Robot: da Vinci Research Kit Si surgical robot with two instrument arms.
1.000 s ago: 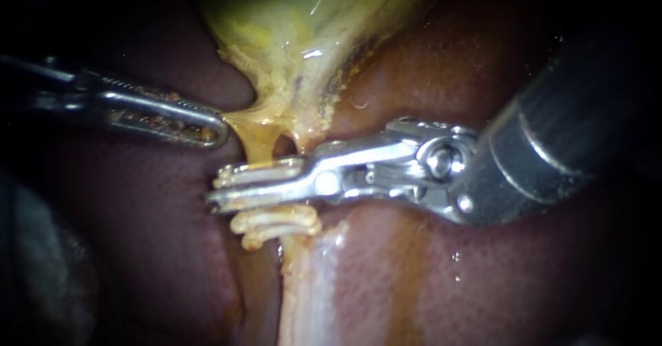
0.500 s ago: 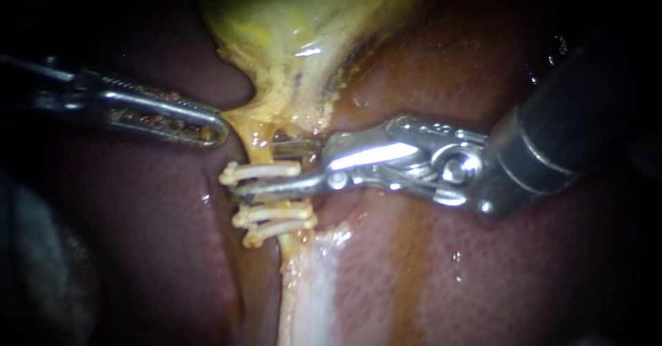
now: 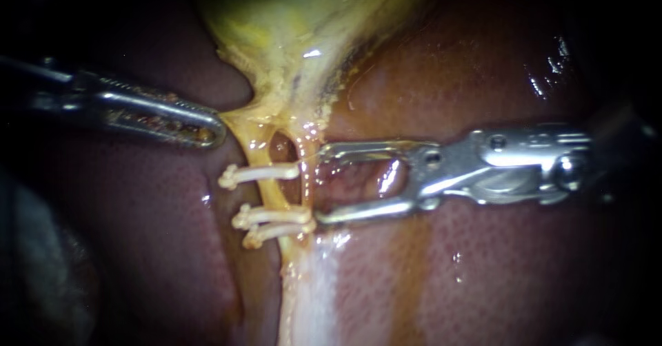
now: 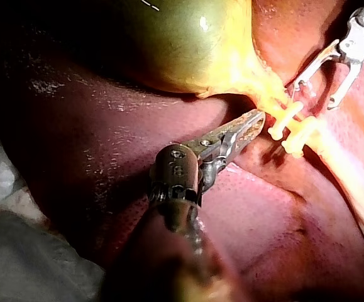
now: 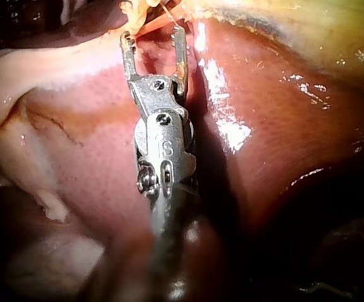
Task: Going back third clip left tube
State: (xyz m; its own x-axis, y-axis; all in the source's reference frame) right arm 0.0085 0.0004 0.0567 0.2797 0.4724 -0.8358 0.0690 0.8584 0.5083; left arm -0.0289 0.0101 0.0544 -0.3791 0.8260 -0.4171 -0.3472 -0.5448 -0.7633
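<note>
3 clips [image 3: 261, 173] sit across the left tube [image 3: 271, 193], and the applying is done.

The left tube runs down from the neck of the gallbladder [image 3: 289, 15], with 1 clip higher up and 2 close together below it; all 3 look fully closed around it. Just beside the tube, on its far side from the left instrument, the right instrument [image 3: 323, 180] has its jaws released wide and empty, their tips near the clips but gripping nothing. What remains, I judge, is only to draw it clear over the liver [image 3: 483, 263]. The left instrument [image 3: 214, 131] has its jaws clenched on the yellow edge of the gallbladder's neck, as far as shows, holding it taut.
</note>
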